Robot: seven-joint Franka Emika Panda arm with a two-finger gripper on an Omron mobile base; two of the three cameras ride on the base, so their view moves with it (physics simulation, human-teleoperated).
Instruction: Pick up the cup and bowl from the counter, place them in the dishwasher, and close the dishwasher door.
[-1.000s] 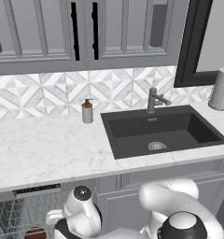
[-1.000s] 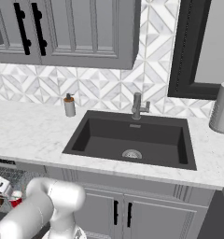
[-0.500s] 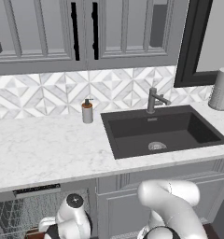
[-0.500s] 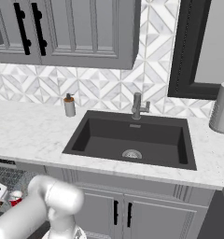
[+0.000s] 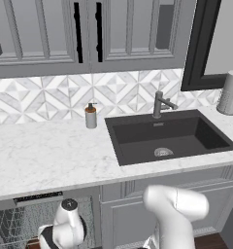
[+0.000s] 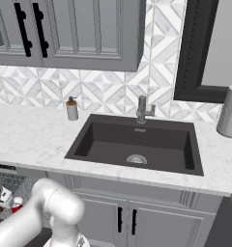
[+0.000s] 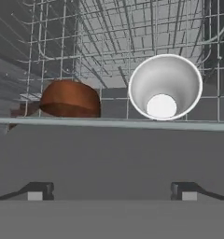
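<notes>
From your left base view, the counter [image 5: 50, 155] carries neither cup nor bowl, and the arm reaches low in front of the open dishwasher [image 5: 26, 219], so you are most likely at the last step, closing the door. In your right base view, the hand sits low at the left edge beside the rack, where a bit of red, probably the cup [image 6: 16, 207], shows. In your hand view, the gripper [image 7: 112, 195] stands wide and empty, with the bowl [image 7: 69, 99] and the white-lined cup [image 7: 165, 87] resting in the rack just beyond it, so next you need to get under the dishwasher door [image 7: 112, 154] and swing it up.
</notes>
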